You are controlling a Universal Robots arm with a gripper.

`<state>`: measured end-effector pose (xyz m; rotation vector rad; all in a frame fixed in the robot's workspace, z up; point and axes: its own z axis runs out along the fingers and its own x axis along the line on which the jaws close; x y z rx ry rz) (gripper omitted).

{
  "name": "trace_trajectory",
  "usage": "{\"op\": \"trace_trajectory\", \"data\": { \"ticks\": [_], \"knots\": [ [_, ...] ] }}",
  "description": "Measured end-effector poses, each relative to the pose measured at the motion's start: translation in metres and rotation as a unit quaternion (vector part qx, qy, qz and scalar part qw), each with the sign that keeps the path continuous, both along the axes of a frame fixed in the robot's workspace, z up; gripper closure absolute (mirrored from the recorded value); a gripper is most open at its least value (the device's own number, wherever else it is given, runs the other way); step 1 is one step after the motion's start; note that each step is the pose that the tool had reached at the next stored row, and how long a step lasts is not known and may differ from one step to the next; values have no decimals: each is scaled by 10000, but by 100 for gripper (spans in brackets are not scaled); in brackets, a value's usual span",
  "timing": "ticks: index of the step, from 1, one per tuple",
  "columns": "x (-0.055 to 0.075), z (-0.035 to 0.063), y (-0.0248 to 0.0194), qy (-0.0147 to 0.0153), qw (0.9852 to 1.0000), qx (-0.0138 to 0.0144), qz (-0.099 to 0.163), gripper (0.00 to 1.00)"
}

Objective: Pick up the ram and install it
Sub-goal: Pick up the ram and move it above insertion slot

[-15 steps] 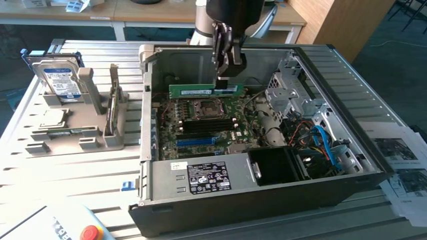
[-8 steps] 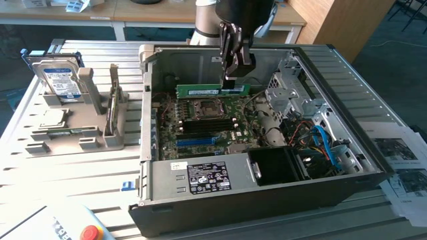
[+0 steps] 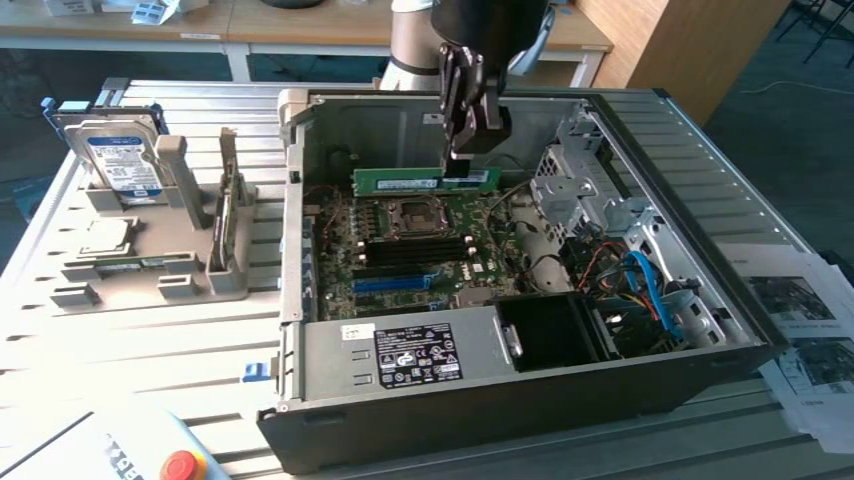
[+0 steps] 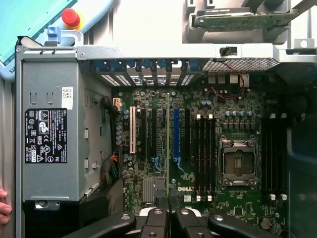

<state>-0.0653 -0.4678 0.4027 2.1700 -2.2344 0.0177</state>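
One ram (image 3: 427, 181), a green stick with a white label, hangs level inside the open computer case (image 3: 534, 415). The jaws reach down from above and are clenched on it toward its end at the exterior view's right. The stick sits above the far part of the motherboard (image 3: 441, 255), just beyond the processor socket (image 3: 416, 215).

Within the case, the near side holds the grey power supply (image 3: 400, 355) with its black label, and a black shroud (image 3: 554, 335) sits beside it. Blue cables (image 3: 654, 290) coil at the exterior view's right, near the metal drive cage (image 3: 587, 190).

On the exterior view's left, a grey holder (image 3: 147, 270) on the slatted desk (image 3: 134, 345) carries an upright hard drive (image 3: 118, 160). In the wrist view, black memory slots (image 4: 203, 153) run beside the socket.
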Motion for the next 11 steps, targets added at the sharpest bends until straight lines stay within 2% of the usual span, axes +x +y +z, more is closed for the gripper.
{"op": "trace_trajectory", "data": {
  "ticks": [11],
  "knots": [
    [17,-10,69,-6,10000,0,0,88]
  ]
}}
